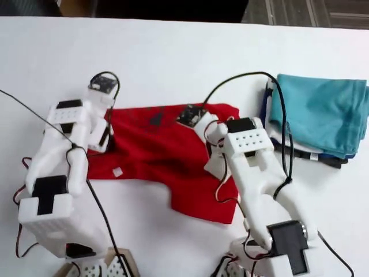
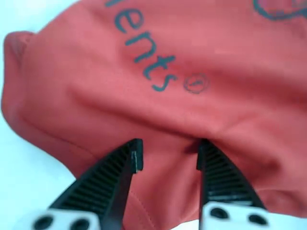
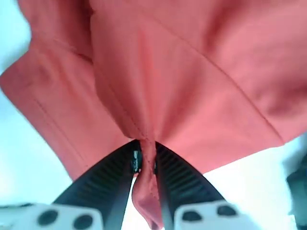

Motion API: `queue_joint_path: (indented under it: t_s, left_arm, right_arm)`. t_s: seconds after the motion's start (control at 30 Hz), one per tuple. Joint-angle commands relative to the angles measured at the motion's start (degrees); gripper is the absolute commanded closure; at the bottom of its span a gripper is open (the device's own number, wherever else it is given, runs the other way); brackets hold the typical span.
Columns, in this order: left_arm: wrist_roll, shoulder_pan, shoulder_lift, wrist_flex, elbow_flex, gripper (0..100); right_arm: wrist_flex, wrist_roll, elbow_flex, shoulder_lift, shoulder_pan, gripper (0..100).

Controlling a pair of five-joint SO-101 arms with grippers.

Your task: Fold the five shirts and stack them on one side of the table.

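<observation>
- High view: both sets of jaws are tucked under their own wrists, so from up top you can't tell how wide either pair is. The left arm (image 1: 63, 144) comes down at one side edge of the red shirt (image 1: 155, 156) and the right arm (image 1: 253, 167) at the opposite side. The shirt lies spread and a bit rumpled on the bench (image 1: 173, 52) between the two pairs.
- The right arm covers a chunk of the shirt, so its outline on that side is hard to follow.
- The stack of folded shirts (image 1: 320, 115), teal one on top, sits on the outer side of the right jaws, near them and well apart from the left jaws. The lower layers show only as thin white and dark edges, so I can't count them. The frame cuts off the stack's far end, and a black cable (image 1: 242, 78) runs across its near edge.
- Left wrist view: the left jaws are apart, with a clear gap between the black ribbed fingertips (image 2: 129, 160). Red cloth (image 2: 201, 72) fills that gap and stretches out ahead of the tips, with dark print just beyond them. I honestly can't tell if the tips touch the cloth or sit just above it. A sleeve end lies off to one side of the jaws, with pale bench past it.
- Right wrist view: the right jaws are nearly together, clamped on a pinched-up ridge of the red shirt (image 3: 192, 72). A strip of cloth pokes back through between them, and a seam runs from the pinch out ahead of the tips. A dark blob (image 3: 300, 184) at the frame edge is cut off, and I can't make out what it is.
</observation>
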Motion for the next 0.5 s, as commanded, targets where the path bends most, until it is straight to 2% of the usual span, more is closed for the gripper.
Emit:
queue_joint_path:
  t_s: [0.0, 0.23, 0.47]
  left_arm:
    - [0.53, 0.35, -0.44, -0.35, -1.71, 79]
    - [0.53, -4.22, -0.70, 1.49, -4.70, 79]
    - [0.53, -5.45, -0.35, 3.69, -6.55, 79]
  right_arm:
    - [3.47, 0.53, -2.20, -6.11, 0.22, 97.8]
    - [8.75, 0.44, 1.58, -16.57, -2.59, 97.8]
    - [3.56, 0.09, 14.59, -17.98, -7.43, 97.8]
